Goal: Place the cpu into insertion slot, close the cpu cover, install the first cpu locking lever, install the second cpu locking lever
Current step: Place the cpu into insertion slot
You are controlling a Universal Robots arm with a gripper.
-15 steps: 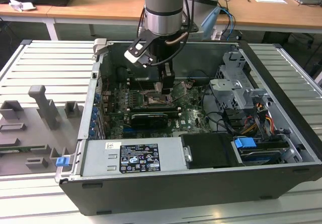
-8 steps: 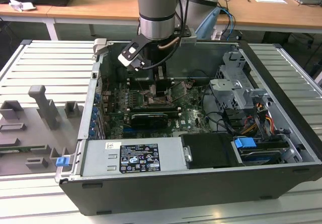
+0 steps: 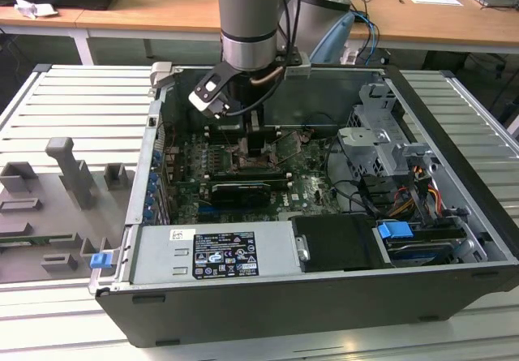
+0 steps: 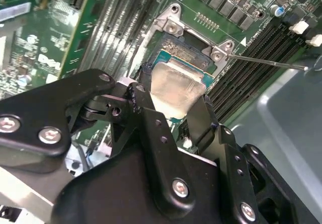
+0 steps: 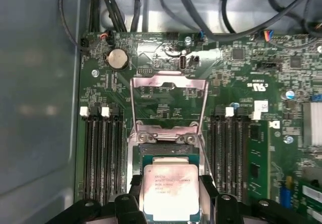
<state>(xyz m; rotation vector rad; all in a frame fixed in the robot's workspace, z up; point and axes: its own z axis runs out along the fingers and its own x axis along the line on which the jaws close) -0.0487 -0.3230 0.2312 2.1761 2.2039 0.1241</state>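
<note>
My gripper [image 5: 171,206] is clasping the cpu [image 5: 170,183] by two opposite edges, holding it over the insertion slot [image 5: 168,151]; the cpu cover [image 5: 168,79] is lying swung open beside that slot.

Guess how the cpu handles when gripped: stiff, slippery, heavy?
Probably stiff: the cpu is a flat metal-faced square, unbent in the gripper. Likely slippery: its face looks smooth and shiny, with only thin edges to pinch. Probably light, being so thin.
</note>
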